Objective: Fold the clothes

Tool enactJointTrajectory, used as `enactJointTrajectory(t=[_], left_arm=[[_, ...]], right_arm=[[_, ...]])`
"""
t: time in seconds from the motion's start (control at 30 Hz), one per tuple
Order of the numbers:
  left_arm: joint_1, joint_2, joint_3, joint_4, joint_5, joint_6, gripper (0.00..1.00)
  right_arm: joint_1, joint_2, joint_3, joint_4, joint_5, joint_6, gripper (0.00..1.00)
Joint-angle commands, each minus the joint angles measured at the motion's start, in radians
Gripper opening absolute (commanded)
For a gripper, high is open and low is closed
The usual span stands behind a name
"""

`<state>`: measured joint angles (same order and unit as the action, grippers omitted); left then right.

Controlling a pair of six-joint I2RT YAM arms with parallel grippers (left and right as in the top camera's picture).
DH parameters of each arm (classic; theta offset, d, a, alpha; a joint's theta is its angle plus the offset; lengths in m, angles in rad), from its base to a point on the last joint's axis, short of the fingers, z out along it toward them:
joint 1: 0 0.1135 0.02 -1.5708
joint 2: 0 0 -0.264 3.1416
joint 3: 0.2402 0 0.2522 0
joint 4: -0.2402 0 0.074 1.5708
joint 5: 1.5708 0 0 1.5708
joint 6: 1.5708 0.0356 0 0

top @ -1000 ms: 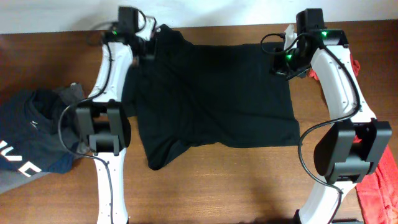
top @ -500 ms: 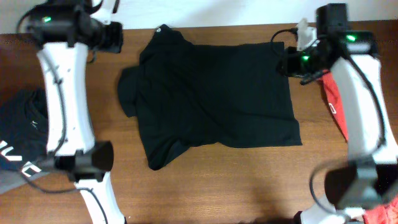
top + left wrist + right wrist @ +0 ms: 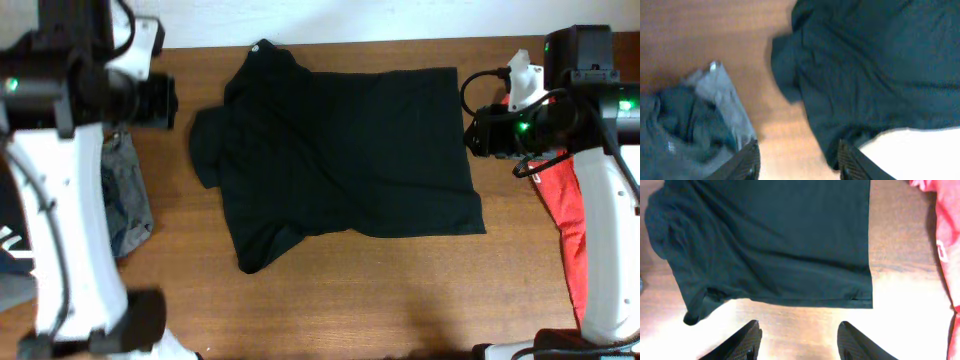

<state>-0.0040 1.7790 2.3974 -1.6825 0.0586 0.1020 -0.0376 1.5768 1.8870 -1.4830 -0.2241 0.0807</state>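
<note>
Both tools hang above the surface (image 3: 350, 300) with nothing in them. The left tool (image 3: 799, 162) has its two fingers (image 3: 747, 161) apart, and between them shows bare wood and the black garment's lower corner. The right tool (image 3: 799, 341) is likewise spread, its fingers (image 3: 850, 341) over bare, brightly lit wood.

The black garment (image 3: 340, 150) lies spread on the surface between the two arms, touching neither tool. From the left tool it sits ahead and to the right (image 3: 880, 65): a rumpled sleeve bulges toward the tool's centre line, and the lower corner comes close to the right-hand finger. From the right tool it fills the area ahead and to the left (image 3: 780, 240). Its straight edge runs just ahead of the fingers, and a curled corner lies to the left of the left-hand finger.

Other clothes crowd the outer sides. A grey-blue garment (image 3: 695, 120) lies bunched ahead and to the left of the left tool, its pale grey edge reaching down beside the left-hand finger. The overhead view shows it partly hidden under the left arm (image 3: 125, 195). A red garment (image 3: 945, 235) runs along the far right of the right tool, separated from the black one by a strip of wood. From overhead it lies partly under the right arm (image 3: 560, 215).
</note>
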Motion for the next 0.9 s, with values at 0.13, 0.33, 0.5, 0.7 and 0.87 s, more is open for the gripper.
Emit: enactJointTrajectory(t=[0.13,0.33,0.5,0.7,0.87], left_arm=[[0.002,-0.194,-0.490,0.020,0.087,-0.064,0.53],[-0.030,-0.206,-0.982,0.207,0.278,-0.091,0.54],[-0.032,-0.206,-1.301,0.422,0.310,-0.166,0.60],[-0.032,-0.203,-1.527,0.656,0.316,-0.167,0.62],[-0.032,-0.185,-1.621,0.824,0.311,-0.181,0.38]], right_arm=[[-0.003,0.004,-0.166,0.019,0.032,0.032,0.67],[-0.003,0.018,-0.481,0.189,0.024,0.094,0.68],[-0.003,0.017,-0.668,0.312,0.011,0.109,0.67],[-0.029,0.017,-0.721,0.353,0.010,0.114,0.69],[-0.076,0.018,-0.721,0.362,-0.003,0.116,0.70]])
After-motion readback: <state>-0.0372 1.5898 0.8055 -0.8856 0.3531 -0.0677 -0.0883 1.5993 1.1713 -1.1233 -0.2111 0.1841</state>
